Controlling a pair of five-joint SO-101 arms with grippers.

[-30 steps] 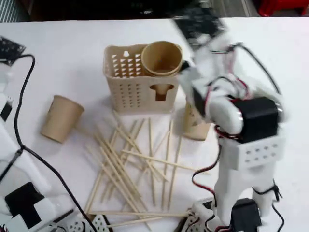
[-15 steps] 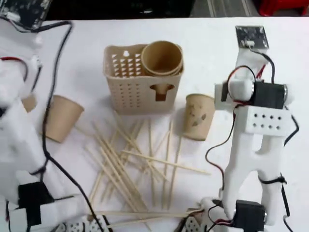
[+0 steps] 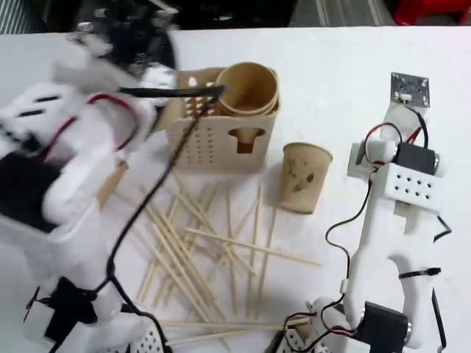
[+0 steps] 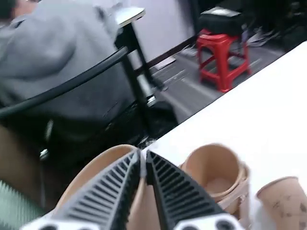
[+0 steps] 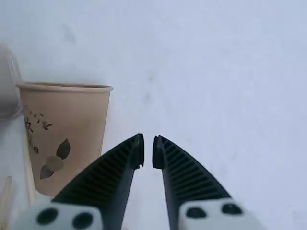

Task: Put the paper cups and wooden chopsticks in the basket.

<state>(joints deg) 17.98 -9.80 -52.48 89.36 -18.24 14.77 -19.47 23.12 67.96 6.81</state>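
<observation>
**Positions.** The beige perforated plastic basket (image 3: 221,140) stands at the far middle of the white bench (image 3: 353,81). Two tan stacked cups (image 3: 246,88) already sit in its right-hand compartment. A tan paper printed cup with a leaf motif (image 3: 303,176) lies on its side at 4 o'clock of the basket, well apart from it. The pale wooden chopsticks (image 3: 210,246) lie in a crossed heap at 6 o'clock of the basket. A further tan paper cup (image 3: 112,182) lies at 8 o'clock, mostly hidden by the left arm (image 3: 66,162).

**Claws.** The left claw (image 4: 143,160) is closed, its jaws almost meeting, and a tan paper cup is clamped by its rim between them. It is raised near the basket's left end. The right claw (image 5: 147,151) is also closed but empty, low over the bench just beside the printed cup.

**Handling, cups.** The cups are probably very light and thin-walled, so they dent or tip under side load. The likely best hold is the rolled rim, one jaw inside and one outside, with light pressure.

**Handling, chopsticks.** The sticks appear stiff, light and smooth, so they are likely to roll or pivot. Grip across the shaft near mid-length. Start with an outlying stick, since those in the heap overlap.

**Caution.** The basket looks light and may slide if struck.
</observation>
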